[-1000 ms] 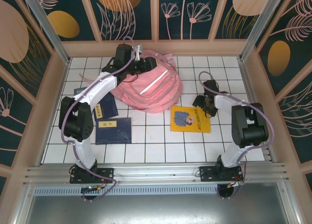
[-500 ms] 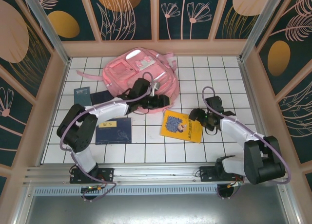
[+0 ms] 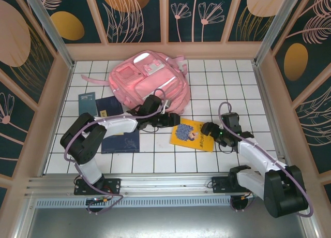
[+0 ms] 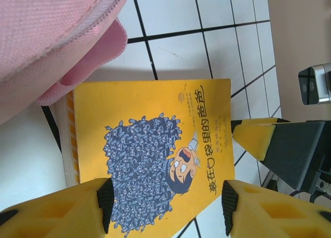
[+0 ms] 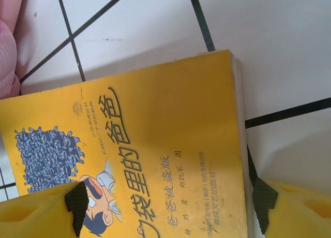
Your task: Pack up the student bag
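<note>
Top external view, tabletop holdings as we count them:

- **Student bag:** One student bag (image 3: pixel 147 83), pink with silvery stripes. It lies at the far side of the white tiled tabletop (image 3: pixel 232 83), left of centre.
- **Yellow book:** One yellow book (image 3: pixel 192 135), flat on the tiles just in front of the bag's near right corner, cover up.
- **Dark blue books:** Several dark blue books (image 3: pixel 120 140), flat on the left side beside the left arm.
- **Left claw:** The left claw (image 3: pixel 172 120) sits low at the yellow book's far left corner, between bag and book. In the left wrist view we see its yellow pads (image 4: pixel 57 207) spread apart, with the cover showing between them.
- **Right claw:** The right claw (image 3: pixel 209 128) is at the yellow book's right edge. In the right wrist view its fingers stand wide over the cover and pinch nothing. We cannot tell whether they touch it.
</note>
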Controlling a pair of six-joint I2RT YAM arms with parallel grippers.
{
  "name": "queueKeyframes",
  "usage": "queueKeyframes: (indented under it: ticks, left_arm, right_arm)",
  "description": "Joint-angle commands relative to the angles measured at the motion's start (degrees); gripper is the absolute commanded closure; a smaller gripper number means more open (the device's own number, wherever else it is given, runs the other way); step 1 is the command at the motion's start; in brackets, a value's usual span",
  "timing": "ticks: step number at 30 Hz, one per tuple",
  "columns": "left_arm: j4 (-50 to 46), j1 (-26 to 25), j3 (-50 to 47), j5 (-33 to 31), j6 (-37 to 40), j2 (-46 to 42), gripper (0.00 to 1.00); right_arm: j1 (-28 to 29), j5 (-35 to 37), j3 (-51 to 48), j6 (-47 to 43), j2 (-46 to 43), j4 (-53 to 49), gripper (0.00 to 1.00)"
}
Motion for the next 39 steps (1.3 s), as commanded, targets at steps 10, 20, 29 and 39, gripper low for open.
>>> queueKeyframes:
  ticks: [10, 20, 29, 39]
  left_arm:
    - [4.19, -1.09, 1.0, 4.7, -0.28, 8.57, 0.41]
    - [4.79, -1.2, 1.11, 5.52, -0.23, 9.07, 0.43]
    - [5.38, -1.24, 1.01, 6.07, -0.86, 9.22, 0.43]
    - [-0.72, -1.25, 0.79, 5.63, 0.35, 2.03, 0.41]
  right_arm:
    - [0.08, -9.78, 0.61, 3.12, 1.69, 4.31, 0.16]
    - [1.21, -15.5, 4.02, 3.1, -5.61, 0.86, 0.25]
    - [2.3, -9.2, 4.05, -0.55, -5.65, -4.9, 0.34]
    - [2.31, -2.9, 6.19, 1.53, -4.31, -6.75, 0.97]
